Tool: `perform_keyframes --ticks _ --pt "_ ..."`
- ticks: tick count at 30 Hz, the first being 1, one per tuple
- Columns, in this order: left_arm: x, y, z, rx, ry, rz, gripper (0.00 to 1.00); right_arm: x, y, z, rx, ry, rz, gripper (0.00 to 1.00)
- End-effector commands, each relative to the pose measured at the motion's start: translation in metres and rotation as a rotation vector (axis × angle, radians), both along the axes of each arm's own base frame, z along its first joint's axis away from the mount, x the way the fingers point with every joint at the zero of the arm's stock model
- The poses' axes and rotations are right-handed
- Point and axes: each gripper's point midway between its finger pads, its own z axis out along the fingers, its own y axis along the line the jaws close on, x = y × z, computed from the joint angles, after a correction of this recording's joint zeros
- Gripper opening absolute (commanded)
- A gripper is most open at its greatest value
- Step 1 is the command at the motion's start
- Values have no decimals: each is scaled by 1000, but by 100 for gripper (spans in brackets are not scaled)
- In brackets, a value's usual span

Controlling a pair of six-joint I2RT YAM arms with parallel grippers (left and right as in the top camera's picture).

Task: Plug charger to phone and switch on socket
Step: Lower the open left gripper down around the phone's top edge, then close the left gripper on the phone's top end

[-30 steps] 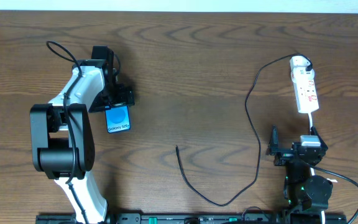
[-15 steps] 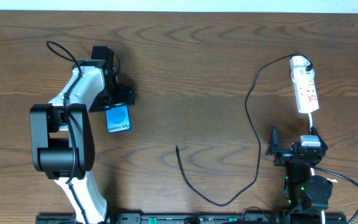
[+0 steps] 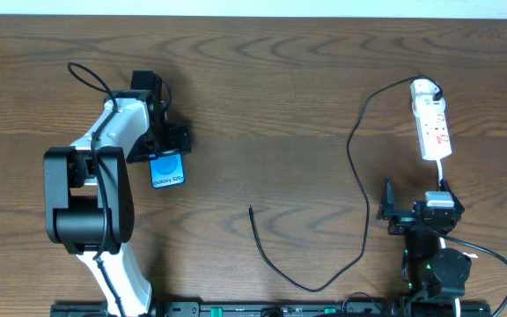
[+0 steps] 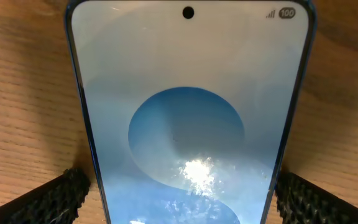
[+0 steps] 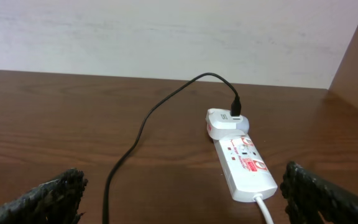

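Observation:
The phone (image 3: 167, 169) lies flat on the left of the table, its blue screen up. My left gripper (image 3: 166, 141) is lowered over its far end and open. In the left wrist view the phone (image 4: 188, 112) fills the frame between the fingers (image 4: 58, 198), with a thin strip of wood showing on each side. The socket (image 3: 432, 126) lies at the far right with a white adapter (image 3: 423, 88) plugged in. The charger cable (image 3: 359, 185) curves down from the adapter to a free tip (image 3: 251, 210) at mid-table. My right gripper (image 3: 415, 201) is open, just short of the socket (image 5: 244, 163).
A white cord (image 5: 265, 208) leaves the socket's near end toward my right arm's base. The charger cable (image 5: 145, 121) runs across the wood left of the socket. A pale wall borders the far edge of the table.
My left wrist has shifted slightly over the phone. The phone, the cable, the socket and the right arm have not moved.

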Motion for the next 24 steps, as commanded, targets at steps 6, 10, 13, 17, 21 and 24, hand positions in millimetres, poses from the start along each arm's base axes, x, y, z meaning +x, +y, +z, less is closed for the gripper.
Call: perform_keyframes --ticks 6,10,13,17,21,24 --pt "-9 0 -15 -2 21 0 99 0 1 -1 -13 4 3 99" --pt "-11 0 -15 -2 25 0 99 0 1 -1 -13 4 3 99" --pt "-11 0 -15 -2 25 0 99 0 1 -1 -13 4 3 99" --pt "-11 0 -15 -2 26 0 99 0 1 -1 -13 4 3 99" --pt "-11 0 -15 -2 26 0 99 0 1 -1 -13 4 3 99" --pt "-11 0 -15 -2 26 0 99 0 1 -1 -13 4 3 99"
